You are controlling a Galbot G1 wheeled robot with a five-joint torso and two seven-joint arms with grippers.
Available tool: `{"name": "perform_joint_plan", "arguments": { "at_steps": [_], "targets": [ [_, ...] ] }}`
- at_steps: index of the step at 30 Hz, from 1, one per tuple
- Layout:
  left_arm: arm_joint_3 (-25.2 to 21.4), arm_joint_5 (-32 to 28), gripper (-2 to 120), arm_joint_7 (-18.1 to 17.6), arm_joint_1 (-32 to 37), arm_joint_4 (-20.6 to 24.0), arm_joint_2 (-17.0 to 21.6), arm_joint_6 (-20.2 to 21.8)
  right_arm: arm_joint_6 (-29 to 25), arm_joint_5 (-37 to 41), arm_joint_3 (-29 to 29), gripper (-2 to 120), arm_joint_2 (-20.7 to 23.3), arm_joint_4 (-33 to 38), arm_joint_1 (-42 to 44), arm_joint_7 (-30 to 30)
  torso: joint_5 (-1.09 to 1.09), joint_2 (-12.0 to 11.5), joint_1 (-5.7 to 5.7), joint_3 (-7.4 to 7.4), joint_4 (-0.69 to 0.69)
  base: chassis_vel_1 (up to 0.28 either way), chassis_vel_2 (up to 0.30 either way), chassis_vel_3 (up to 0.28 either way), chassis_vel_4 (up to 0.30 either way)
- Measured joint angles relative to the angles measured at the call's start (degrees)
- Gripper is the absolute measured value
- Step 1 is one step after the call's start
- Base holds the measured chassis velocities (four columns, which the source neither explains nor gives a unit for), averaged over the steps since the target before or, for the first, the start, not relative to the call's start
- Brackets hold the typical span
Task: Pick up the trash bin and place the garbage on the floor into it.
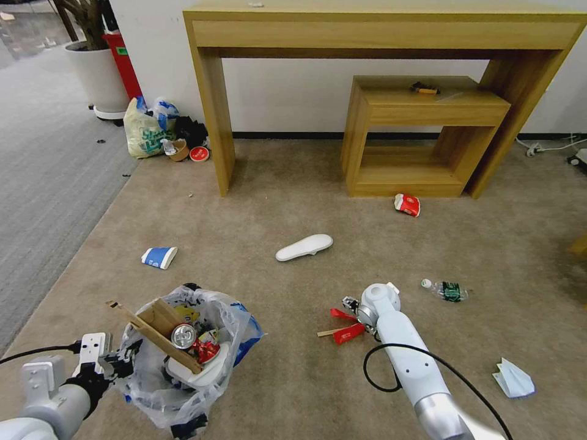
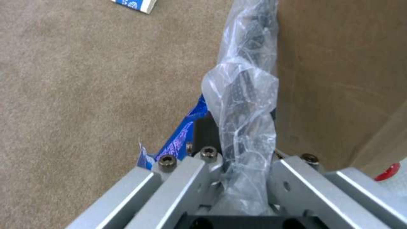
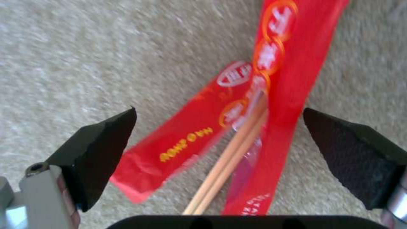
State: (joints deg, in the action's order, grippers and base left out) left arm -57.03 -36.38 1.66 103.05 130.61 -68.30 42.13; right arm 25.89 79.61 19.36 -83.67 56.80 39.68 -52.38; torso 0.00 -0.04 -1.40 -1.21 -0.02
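The trash bin [image 1: 183, 360], black with a crinkly clear liner, stands at the near left of the beige floor [image 1: 275, 201]. It holds cardboard, a crushed can, a red wrapper and a white insole. My left gripper [image 1: 116, 360] is shut on its bagged rim [image 2: 248, 105]. My right gripper [image 3: 218, 127] hangs open just over two red wrappers [image 3: 271, 105] and two wooden chopsticks [image 3: 231, 159], one finger on each side. In the head view this gripper [image 1: 353, 315] is right above the wrappers [image 1: 347, 333]. More garbage lies around: a blue-white cup [image 1: 159, 256], a white insole [image 1: 304, 247], a red packet [image 1: 407, 204], a plastic bottle [image 1: 445, 290] and a tissue [image 1: 513, 379].
A tall wooden desk [image 1: 379, 30] and a low wooden shelf [image 1: 422, 134] stand against the far wall. A yellowish-green tied bag [image 1: 147, 131] with cups sits by the desk leg, beside a white plant pot [image 1: 98, 76]. Grey striped carpet [image 1: 43, 165] lies to the left.
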Motion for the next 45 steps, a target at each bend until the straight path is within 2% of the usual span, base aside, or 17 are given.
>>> {"name": "perform_joint_plan", "arguments": {
  "at_steps": [10, 12, 15, 31, 33, 34, 36, 38, 40, 45],
  "targets": [
    [0.29, 0.02, 0, -0.01, -0.29, -0.41, 0.10, 0.00, -0.73, 1.04, 0.14, 96, 0.23, -0.70, 0.55, -0.28, 0.00, 0.00, 0.01, 0.01, 0.00, 0.000, 0.000, 0.000, 0.000],
    [0.27, 0.03, 0, -0.01, -0.25, -0.41, 0.14, 0.00, -0.89, 1.03, 0.13, 92, 0.26, -0.80, 0.55, -0.25, -0.01, 0.00, 0.01, 0.01, 0.00, 0.000, 0.000, 0.000, 0.000],
    [0.06, -0.01, 0, 0.01, -0.01, -0.41, 0.24, 0.00, -1.04, 0.97, 0.13, 78, 0.42, -0.62, 0.82, -0.21, -0.06, 0.01, 0.01, 0.04, -0.02, 0.000, 0.000, 0.000, 0.000],
    [0.04, -0.05, 0, 0.08, -0.01, 0.31, 0.41, 0.00, -1.09, -1.15, 1.54, 43, 1.18, 1.56, 3.56, 1.43, -0.03, 0.07, 0.02, 0.03, 0.00, 0.000, 0.000, 0.000, 0.000],
    [0.15, -0.03, 0, 0.08, -0.03, 0.38, 0.39, 0.00, -1.08, -2.18, 1.57, 32, 1.32, 2.68, 4.59, 1.62, -0.01, 0.06, 0.02, 0.02, 0.00, 0.000, 0.000, 0.000, 0.000],
    [0.15, -0.03, 0, 0.08, -0.03, 0.38, 0.39, 0.00, -1.08, -2.18, 1.57, 32, 1.32, 2.68, 4.59, 1.62, -0.01, 0.06, 0.02, 0.02, 0.00, 0.000, 0.000, 0.000, 0.000],
    [0.24, 0.00, 0, 0.12, 0.05, 0.46, 0.33, 0.00, -1.07, -3.79, 1.68, 22, 1.28, 3.55, 5.46, 1.88, 0.03, 0.04, 0.02, -0.01, 0.00, 0.000, 0.000, 0.000, 0.000],
    [0.24, 0.02, 0, 0.13, 0.08, 0.48, 0.31, 0.00, -1.07, -4.26, 1.75, 18, 1.25, 3.92, 5.78, 1.90, 0.07, 0.04, 0.02, -0.02, 0.01, 0.000, 0.000, 0.000, 0.000],
    [0.24, 0.07, 0, 0.19, 0.10, 0.51, 0.30, 0.00, -1.09, -5.08, 1.97, 6, 1.24, 5.95, 6.99, 1.81, 0.12, -0.01, -0.01, -0.07, 0.04, 0.000, 0.000, 0.000, 0.000],
    [0.22, 0.11, 0, 0.33, 0.11, 0.55, 0.28, 0.00, -0.81, -6.32, 2.14, 0, 1.26, 9.68, 8.57, 1.08, 0.04, -0.02, -0.03, -0.05, 0.02, 0.000, 0.000, 0.000, 0.000]
  ]
}}
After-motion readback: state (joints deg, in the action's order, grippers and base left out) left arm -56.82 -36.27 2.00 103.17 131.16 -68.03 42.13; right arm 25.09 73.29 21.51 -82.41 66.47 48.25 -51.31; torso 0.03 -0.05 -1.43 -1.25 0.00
